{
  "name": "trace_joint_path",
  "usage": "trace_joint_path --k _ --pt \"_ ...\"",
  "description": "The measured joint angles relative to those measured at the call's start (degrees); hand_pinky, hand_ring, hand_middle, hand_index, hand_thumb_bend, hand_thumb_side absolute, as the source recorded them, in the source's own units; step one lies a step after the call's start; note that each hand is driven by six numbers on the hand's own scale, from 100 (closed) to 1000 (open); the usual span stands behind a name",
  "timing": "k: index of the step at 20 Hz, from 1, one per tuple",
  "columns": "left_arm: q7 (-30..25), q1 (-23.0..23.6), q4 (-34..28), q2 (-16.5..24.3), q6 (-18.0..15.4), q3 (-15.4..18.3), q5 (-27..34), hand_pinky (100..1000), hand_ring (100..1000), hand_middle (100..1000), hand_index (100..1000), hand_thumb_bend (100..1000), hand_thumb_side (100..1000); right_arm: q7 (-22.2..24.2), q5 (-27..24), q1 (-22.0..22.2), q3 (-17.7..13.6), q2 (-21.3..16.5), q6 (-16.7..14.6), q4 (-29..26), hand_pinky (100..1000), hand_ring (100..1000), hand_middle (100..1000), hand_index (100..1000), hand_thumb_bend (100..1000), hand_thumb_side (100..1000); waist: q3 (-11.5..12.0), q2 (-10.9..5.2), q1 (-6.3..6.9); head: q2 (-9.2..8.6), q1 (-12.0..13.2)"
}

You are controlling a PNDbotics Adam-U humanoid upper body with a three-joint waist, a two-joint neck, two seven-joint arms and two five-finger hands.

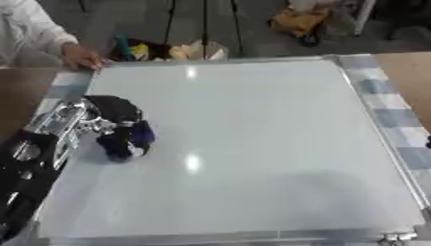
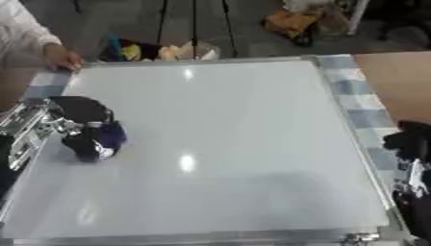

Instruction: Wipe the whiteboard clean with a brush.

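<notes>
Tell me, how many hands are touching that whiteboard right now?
2. The robot's left hand presses a dark brush on the whiteboard near its left edge; a person's hand rests on the far left corner.

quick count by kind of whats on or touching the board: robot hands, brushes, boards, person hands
robot hands: 1, left hand on the board holding the brush, right hand at the right edge off the board
brushes: 1, brush
boards: 1, whiteboard
person hands: 1, person's hand at the far left corner
total: 4
</notes>
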Motion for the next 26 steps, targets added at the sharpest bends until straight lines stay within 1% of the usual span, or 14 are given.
trace_joint_path --k 4,8,18,25,26 --pt "0.48 0.05 -0.04 -0.07 0.44 0.05 -0.21 543 551 334 467 100 781 0.01 -0.04 0.01 0.0 0.0 -0.01 0.0 470 525 424 672 100 662 0.12 0.01 -0.14 0.0 0.0" --pt "1.72 0.21 0.49 -0.29 1.5 0.91 -0.84 542 547 326 465 100 766 0.04 -0.04 0.03 0.0 0.0 -0.03 0.0 470 525 424 672 100 662 0.23 0.01 -0.31 -0.01 -0.01" --pt "8.95 0.92 2.63 -0.28 4.98 3.57 -3.98 526 527 311 450 100 745 0.16 -0.03 0.05 0.02 0.05 -0.22 0.0 470 525 423 673 100 664 0.3 0.16 -0.68 -0.03 -0.03" --pt "12.09 0.94 5.96 -0.28 7.76 6.46 -5.01 531 529 310 450 100 746 0.15 0.03 0.07 0.02 0.55 -0.35 0.0 469 525 423 673 100 664 0.22 0.19 -0.69 -0.08 -0.02" --pt "12.46 0.94 6.33 -0.27 8.0 6.81 -5.01 534 530 310 451 100 719 0.15 0.04 0.07 0.02 0.57 -0.35 0.0 469 525 423 673 100 662 0.21 0.19 -0.69 -0.08 -0.02"
